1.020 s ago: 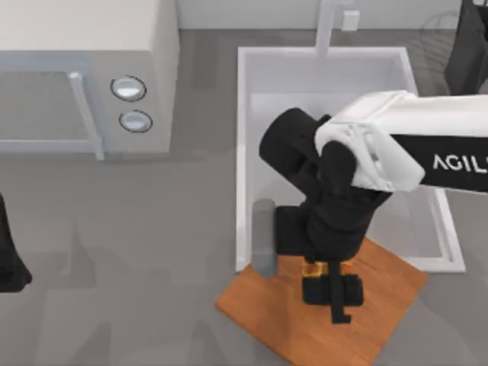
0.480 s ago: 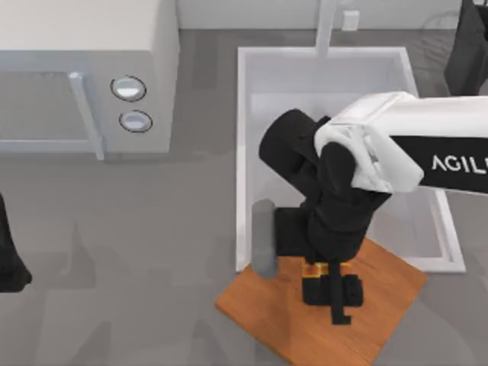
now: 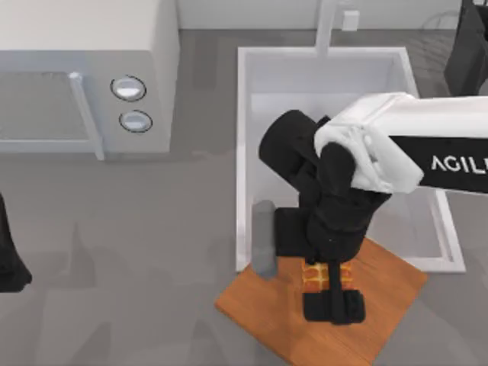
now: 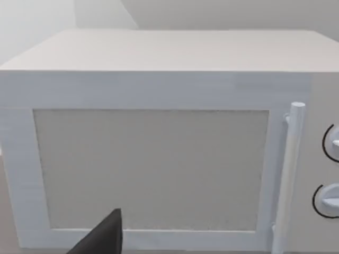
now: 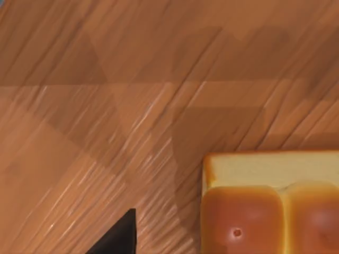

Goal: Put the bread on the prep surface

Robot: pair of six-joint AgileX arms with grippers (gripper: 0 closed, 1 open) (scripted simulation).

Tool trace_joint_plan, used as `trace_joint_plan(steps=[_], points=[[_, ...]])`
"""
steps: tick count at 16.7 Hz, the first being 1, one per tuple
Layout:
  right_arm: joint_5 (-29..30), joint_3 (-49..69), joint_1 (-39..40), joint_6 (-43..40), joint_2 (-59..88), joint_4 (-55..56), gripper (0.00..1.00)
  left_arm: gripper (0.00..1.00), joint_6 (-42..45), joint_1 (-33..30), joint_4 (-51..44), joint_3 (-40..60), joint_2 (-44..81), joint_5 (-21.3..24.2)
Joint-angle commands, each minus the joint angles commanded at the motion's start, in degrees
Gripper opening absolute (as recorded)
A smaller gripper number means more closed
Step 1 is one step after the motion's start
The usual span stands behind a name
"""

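With right tool (image 3: 333,303) over the wooden board (image 3: 389,293), grip state impossible to tell, lower bread (image 3: 319,276) flat, release gently, lift straight up, away from grey bar (image 3: 264,238) at 9 o'clock.

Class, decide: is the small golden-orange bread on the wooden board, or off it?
On it. The golden-orange bread lies on the orange-brown wooden board, wood grain around it, beneath the right gripper.

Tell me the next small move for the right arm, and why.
Probably lift the right gripper straight up and clear. The bread appears to lie flat on the wooden board, and the right wrist view shows it resting on the wood grain, so placement looks done. The left arm sits parked at the table's left edge.
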Motion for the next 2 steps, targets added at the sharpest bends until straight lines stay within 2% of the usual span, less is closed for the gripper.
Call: trace_joint_plan(steps=[2], points=[[0.0,0.0,0.0,0.0,0.0,0.0,1.0,1.0,0.0,0.0,0.0,0.0,0.0,0.0]])
